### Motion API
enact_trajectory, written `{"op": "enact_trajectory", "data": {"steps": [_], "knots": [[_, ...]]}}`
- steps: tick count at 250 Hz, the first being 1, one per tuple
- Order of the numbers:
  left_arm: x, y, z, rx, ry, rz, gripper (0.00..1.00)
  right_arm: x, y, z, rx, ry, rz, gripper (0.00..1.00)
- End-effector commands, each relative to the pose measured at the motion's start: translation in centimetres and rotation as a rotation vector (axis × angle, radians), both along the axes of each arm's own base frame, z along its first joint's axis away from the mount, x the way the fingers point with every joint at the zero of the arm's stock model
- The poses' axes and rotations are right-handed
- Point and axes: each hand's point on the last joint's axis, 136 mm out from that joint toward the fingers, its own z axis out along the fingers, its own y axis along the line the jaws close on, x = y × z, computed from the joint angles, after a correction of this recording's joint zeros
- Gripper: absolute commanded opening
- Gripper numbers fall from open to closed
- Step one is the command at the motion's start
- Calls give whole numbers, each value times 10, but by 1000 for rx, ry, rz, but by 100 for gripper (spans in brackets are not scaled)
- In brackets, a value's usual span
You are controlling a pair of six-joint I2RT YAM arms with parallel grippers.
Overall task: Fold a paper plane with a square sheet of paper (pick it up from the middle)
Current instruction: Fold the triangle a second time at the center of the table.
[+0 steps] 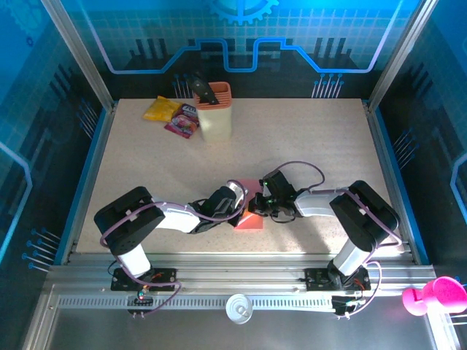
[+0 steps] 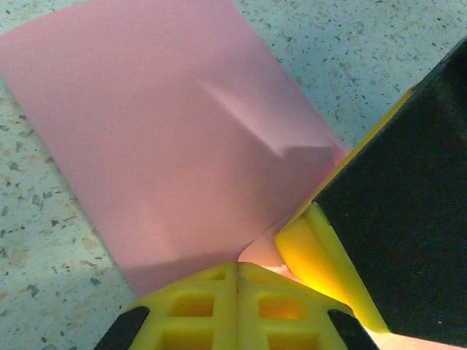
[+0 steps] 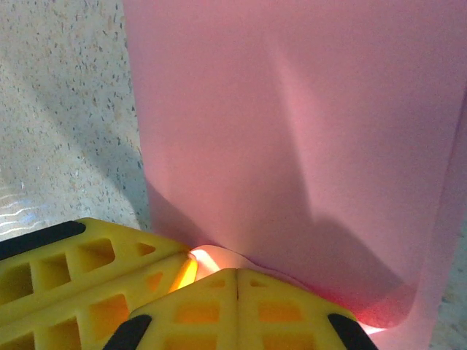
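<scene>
Inward, low; left end effector (image 2: pixel 237 267), right end effector (image 3: pixel 237 272) pinch sheet (image 2: pixel 168 131)

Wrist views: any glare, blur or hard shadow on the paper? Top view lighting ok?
Left wrist: paper sharp, soft shadow near the left gripper, bright glow there. Right wrist: broad shadow over the lower paper, same glow by the right gripper. Top external: blue cast from the walls, table evenly lit.
</scene>
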Motion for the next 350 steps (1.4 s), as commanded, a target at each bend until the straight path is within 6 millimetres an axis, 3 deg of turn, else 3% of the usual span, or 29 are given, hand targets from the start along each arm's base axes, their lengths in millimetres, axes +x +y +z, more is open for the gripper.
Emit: {"op": "enact_trajectory", "data": {"steps": [1, 52, 81, 118, 143, 171, 190, 217, 251, 301, 350], "knots": [[-12, 11, -25, 60, 73, -15, 0, -27, -25, -35, -103, 118, -20, 0], [-13, 12, -27, 69, 77, -13, 0, -21, -19, -20, -73, 90, -6, 0], [-12, 11, -18, 42, 74, 0, 0, -20, -20, -22, -94, 90, 4, 0], [-4, 11, 20, -48, 32, 60, 44, -27, -27, -35, -123, 119, -4, 0], [-2, 10, 47, -103, 0, 71, 56, -30, -30, -40, -127, 133, -14, 0], [-8, 5, 68, -157, -7, 38, 58, -30, -29, -41, -124, 134, -15, 0], [-16, -1, 76, -194, 6, -6, 50, -31, -29, -42, -126, 137, -13, 0], [-28, -9, 79, -234, 42, -63, 21, -30, -29, -42, -128, 136, -11, 0], [-41, -22, 71, -253, 85, -123, 0, -31, -29, -43, -129, 138, -10, 0], [-51, -37, 56, -232, 113, -170, 0, -31, -29, -44, -128, 141, -9, 0], [-50, -32, 38, -194, 120, -152, 0, -31, -31, -45, -131, 143, -13, 0]]}}
